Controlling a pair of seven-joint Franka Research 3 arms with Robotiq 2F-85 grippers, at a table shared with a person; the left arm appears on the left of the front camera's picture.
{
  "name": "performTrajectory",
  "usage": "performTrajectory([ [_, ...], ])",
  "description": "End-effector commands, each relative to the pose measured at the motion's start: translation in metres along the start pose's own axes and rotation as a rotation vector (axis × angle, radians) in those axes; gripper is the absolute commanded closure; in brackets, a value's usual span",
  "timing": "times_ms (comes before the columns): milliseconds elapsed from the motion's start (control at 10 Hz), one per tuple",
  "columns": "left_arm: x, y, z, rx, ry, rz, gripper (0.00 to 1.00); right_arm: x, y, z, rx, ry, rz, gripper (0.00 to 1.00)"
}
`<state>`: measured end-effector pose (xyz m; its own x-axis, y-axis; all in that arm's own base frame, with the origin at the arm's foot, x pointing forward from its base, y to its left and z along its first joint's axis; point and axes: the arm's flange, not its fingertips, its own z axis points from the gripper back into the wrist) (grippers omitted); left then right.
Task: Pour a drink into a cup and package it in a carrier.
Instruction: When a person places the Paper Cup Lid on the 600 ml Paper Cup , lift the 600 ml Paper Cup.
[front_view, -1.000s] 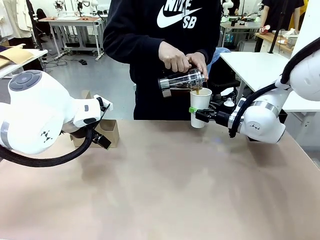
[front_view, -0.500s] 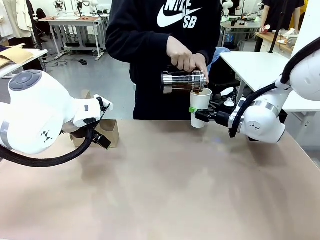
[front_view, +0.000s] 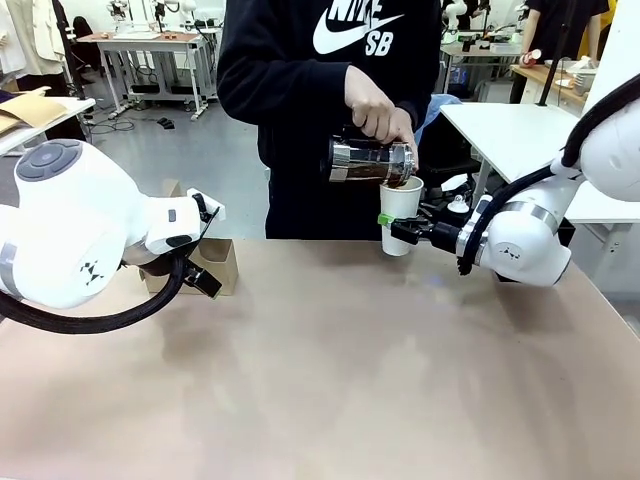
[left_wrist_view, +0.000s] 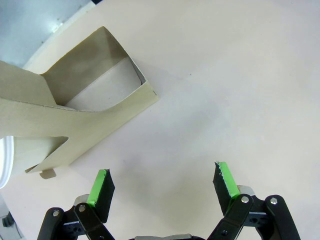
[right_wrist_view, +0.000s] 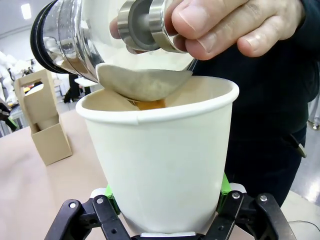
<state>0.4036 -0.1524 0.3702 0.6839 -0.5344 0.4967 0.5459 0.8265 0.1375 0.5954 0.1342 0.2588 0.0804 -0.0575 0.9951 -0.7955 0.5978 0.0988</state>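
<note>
My right gripper (front_view: 392, 226) is shut on the white paper cup (front_view: 400, 214), holding it upright and lidless above the table's far edge. A person's hand (front_view: 375, 108) tips a glass French press (front_view: 370, 162) over the cup, its spout (right_wrist_view: 142, 82) at the rim. Brown drink (right_wrist_view: 149, 104) shows inside the cup (right_wrist_view: 162, 155) in the right wrist view. The brown cardboard carrier (front_view: 212, 262) stands at the far left of the table beside my left arm. My left gripper (left_wrist_view: 164, 182) hangs open over bare table, with the carrier (left_wrist_view: 75, 110) just ahead of its fingers.
The tan table (front_view: 330, 370) stretches wide and bare in front of both arms. The person in a black hoodie (front_view: 330, 90) stands at the far edge. A white side table (front_view: 510, 130) sits behind my right arm.
The person's hands have shifted the French press slightly right and tipped it further over the cup, still pouring. Both arms have stayed put.
</note>
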Motion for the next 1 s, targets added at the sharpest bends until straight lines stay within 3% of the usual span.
performTrajectory([
  [0, -0.0001, 0.0005, 0.0003, -0.002, -0.001, 0.002, 0.0, 0.0026, 0.002, -0.0016, -0.004, 0.004, 0.001, 0.19],
  [900, -0.0001, 0.0005, 0.0003, -0.002, -0.001, 0.002, 0.0, 0.0026, 0.002, -0.0016, -0.004, 0.004, 0.001, 0.19],
])
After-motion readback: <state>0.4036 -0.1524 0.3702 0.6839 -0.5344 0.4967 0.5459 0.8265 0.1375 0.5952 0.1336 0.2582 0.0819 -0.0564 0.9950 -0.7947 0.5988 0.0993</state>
